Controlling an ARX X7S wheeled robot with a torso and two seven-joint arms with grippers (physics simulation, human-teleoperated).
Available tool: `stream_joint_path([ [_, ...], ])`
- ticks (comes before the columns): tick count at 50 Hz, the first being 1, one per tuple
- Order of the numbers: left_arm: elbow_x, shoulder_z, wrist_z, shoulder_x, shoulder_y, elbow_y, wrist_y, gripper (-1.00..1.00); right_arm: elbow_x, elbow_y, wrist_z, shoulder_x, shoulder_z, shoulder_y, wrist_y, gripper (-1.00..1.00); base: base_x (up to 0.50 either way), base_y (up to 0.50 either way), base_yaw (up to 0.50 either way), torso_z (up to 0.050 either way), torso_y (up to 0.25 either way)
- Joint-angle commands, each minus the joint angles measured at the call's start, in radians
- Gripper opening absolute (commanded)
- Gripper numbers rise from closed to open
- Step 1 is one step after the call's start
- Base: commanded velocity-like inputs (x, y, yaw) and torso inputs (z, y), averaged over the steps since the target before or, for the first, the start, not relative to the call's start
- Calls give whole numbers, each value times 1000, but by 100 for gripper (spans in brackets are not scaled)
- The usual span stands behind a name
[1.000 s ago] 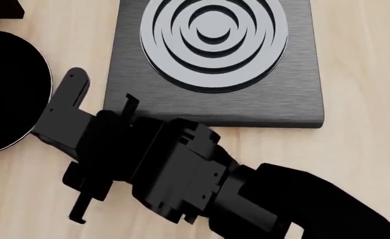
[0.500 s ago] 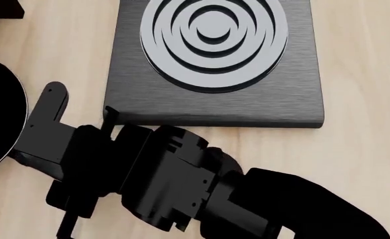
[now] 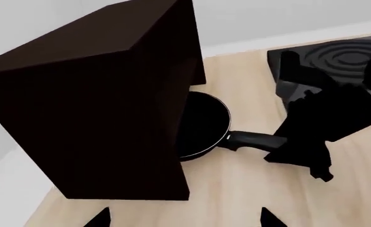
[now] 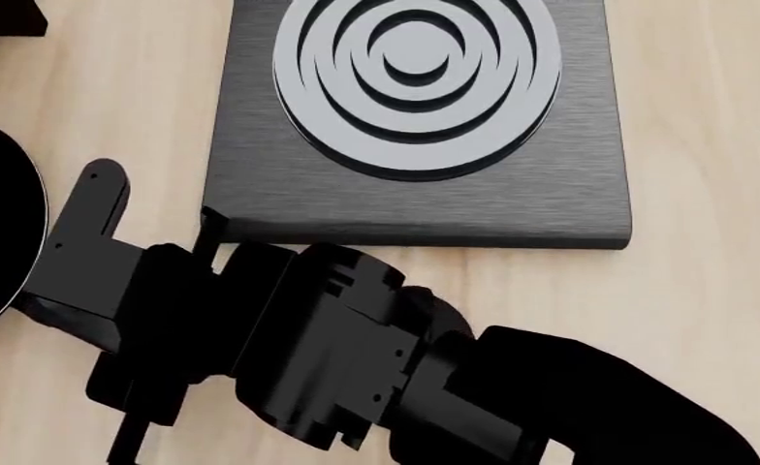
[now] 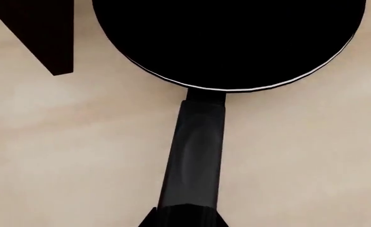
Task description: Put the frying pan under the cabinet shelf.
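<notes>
On the pale wood surface [image 3: 236,184], frying pan [image 3: 201,124] sits partly under cabinet shelf [image 3: 103,109], handle sticking out twd burner plate [image 4: 419,126]. Right claw [image 3: 285,141] pinches handle end. Left claw: open, empty.

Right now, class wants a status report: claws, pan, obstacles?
Right claw on frying pan handle. Pan partway under cabinet shelf. Left claw open, empty. Nothing blocking.

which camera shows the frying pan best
The left wrist view: the frying pan shows bowl and handle, partly under the cabinet. The right wrist view crops the bowl; the head view catches only its edge.
</notes>
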Motion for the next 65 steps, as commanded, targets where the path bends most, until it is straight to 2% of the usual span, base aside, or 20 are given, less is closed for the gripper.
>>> stream_joint_path([
  [1,-207,-164,0,-42,0,-95,128,100,188,-50,-69,-31,-38,-35,26,-100,0,0,0,0,0],
  [8,-254,-188,0,-64,0,-138,175,100,188,-50,-69,-31,-38,-35,26,-100,0,1,3,0,-1],
  [9,-254,-188,0,-69,0,-141,182,100,188,-50,-69,-31,-38,-35,26,100,0,5,0,0,0],
  [20,-194,-138,0,-111,0,-96,183,100,188,-50,-69,-31,-38,-35,26,100,0,0,1,0,-1],
  [28,-63,-36,0,-95,0,-13,90,100,188,-50,-69,-31,-38,-35,26,100,0,0,1,0,-1],
  [29,-40,-18,0,-90,0,0,70,100,216,100,16,-31,-38,-33,-124,100,0,0,0,0,0],
  [30,-29,-8,0,-87,0,6,61,100,223,105,26,-31,-37,-33,-274,100,0,0,0,0,0],
  [31,-10,9,0,-82,0,14,50,100,231,111,35,-31,-37,-33,-307,100,0,0,0,0,0],
  [36,62,74,0,-68,0,38,11,100,186,135,112,-31,-36,-43,-359,100,0,0,0,0,0],
  [41,129,138,0,-60,0,58,-23,100,212,147,123,-31,-36,-41,-380,100,0,0,0,0,0],
  [50,62,75,0,-137,-1,61,25,100,188,159,171,-31,-37,-50,-394,100,0,0,0,0,0],
  [56,61,76,2,-162,-3,62,37,100,185,145,186,-31,-37,-56,-388,100,0,0,0,0,0],
  [65,67,76,30,-152,-4,62,38,100,188,110,238,-31,-37,-51,-378,100,0,0,0,0,0],
])
